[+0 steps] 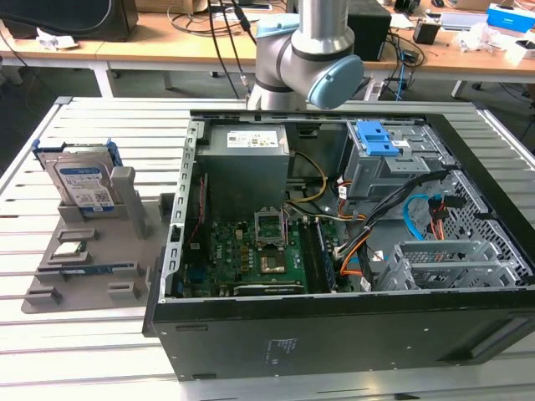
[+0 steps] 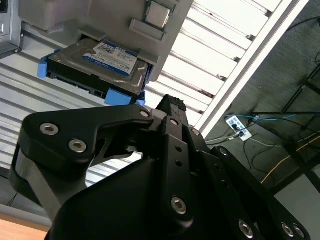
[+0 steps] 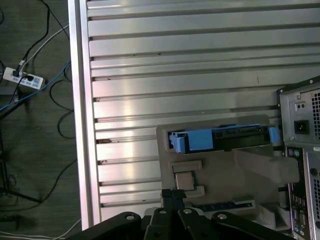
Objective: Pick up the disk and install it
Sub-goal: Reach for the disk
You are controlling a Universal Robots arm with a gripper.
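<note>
The disk (image 1: 84,184), a silver drive with a white-and-blue label in a blue carrier, stands on edge in a grey holder (image 1: 125,205) at the exterior view's left, beside the open computer case (image 1: 334,334). In the second wrist view the disk (image 2: 100,62) shows its label, and in the first wrist view the disk (image 3: 220,140) shows its blue edge. My black gripper (image 3: 173,192) hangs above the holder, apart from the disk, with its fingertips together and nothing between them. The gripper (image 2: 171,100) points toward the disk's blue corner.
A small silver processor chip (image 1: 71,249) and a memory stick (image 1: 92,269) lie in the same holder. Inside the case sits a grey drive cage with a blue latch (image 1: 380,138), plus cables and the motherboard (image 1: 251,251). The slatted metal table (image 3: 175,55) ends near a floor with cables.
</note>
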